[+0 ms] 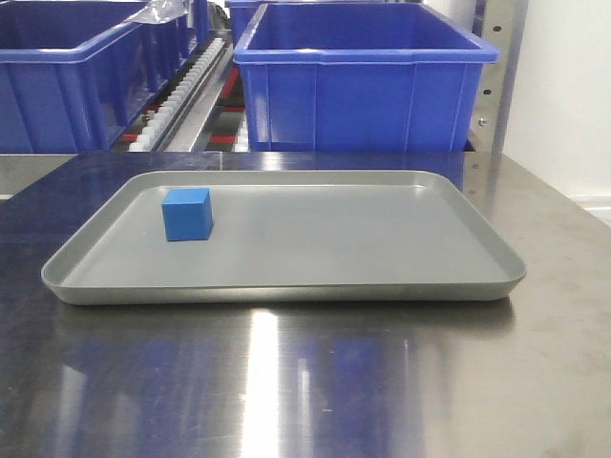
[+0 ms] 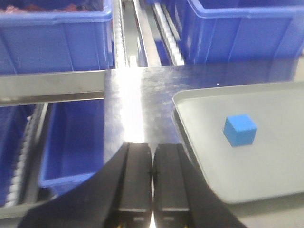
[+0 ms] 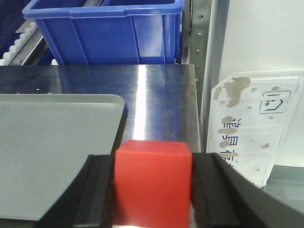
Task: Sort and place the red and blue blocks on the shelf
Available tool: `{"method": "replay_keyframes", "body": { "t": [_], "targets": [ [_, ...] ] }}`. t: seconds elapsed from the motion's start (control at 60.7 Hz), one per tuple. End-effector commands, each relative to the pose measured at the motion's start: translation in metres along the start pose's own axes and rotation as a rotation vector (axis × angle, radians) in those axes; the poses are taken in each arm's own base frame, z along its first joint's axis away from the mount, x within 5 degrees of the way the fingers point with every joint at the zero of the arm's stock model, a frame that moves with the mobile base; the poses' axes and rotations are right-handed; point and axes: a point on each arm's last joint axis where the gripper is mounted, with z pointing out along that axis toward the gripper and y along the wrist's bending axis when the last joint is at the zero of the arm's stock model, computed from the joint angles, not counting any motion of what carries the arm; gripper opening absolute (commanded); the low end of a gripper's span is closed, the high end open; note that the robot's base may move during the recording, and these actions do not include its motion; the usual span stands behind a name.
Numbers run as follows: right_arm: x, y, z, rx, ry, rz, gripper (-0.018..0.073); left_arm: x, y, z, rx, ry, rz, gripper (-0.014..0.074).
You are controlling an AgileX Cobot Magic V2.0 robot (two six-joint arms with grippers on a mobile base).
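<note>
The right hand (image 3: 153, 190) grips the red block (image 3: 153, 178), its two dark fingers pressed against opposite side faces; the cube sits square between them, and as far as the wrist view shows it is held over the right side of the desk (image 3: 156, 95), just beside the corner of the grey tray (image 3: 52, 152). The left hand (image 2: 152, 183) is closed, fingers meeting with nothing between them; it hangs over the desk to the left of the tray. The blue block (image 1: 187, 214) rests flat on the tray near its rear left corner, apart from the rim. Behind the desk stands the shelf (image 1: 496, 105), its tiers carrying large blue bins (image 1: 363, 91) with a roller track (image 1: 181, 95) between them.

Both cubes look rigid, matte and probably light; a modest squeeze should hold them, and the dull surface is unlikely to slip. The flat, parallel faces are the place to take hold: two opposite sides at mid-height, fingers square to them; a grip across the corners would likely let the cube twist. The blue block has free room on every side, so a hand could straddle it from above without meeting the rim.
</note>
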Motion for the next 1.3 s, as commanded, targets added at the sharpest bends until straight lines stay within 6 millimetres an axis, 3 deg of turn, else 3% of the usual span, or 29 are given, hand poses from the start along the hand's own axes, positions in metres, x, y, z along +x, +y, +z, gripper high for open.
{"method": "replay_keyframes", "body": {
  "t": [0.0, 0.148, 0.264, 0.445, 1.285],
  "targets": [
    [-0.019, 0.001, -0.003, -0.003, -0.124, -0.009, 0.0060, -0.056, -0.002, 0.020, -0.012, 0.059, 0.052, 0.0140],
    [-0.019, 0.001, -0.003, -0.003, -0.124, -0.009, 0.0060, -0.099, -0.003, 0.064, -0.057, 0.293, 0.066, 0.0140],
    [-0.019, 0.001, -0.003, -0.003, -0.124, -0.009, 0.0060, -0.108, -0.005, 0.099, -0.078, 0.445, 0.068, 0.0140],
    [-0.019, 0.001, -0.003, -0.003, -0.124, -0.009, 0.0060, -0.114, -0.010, 0.135, -0.067, 0.502, 0.067, 0.0140],
    [-0.019, 0.001, -0.003, -0.003, -0.124, -0.009, 0.0060, -0.114, -0.013, 0.143, -0.045, 0.496, 0.043, 0.0140]
  ]
}}
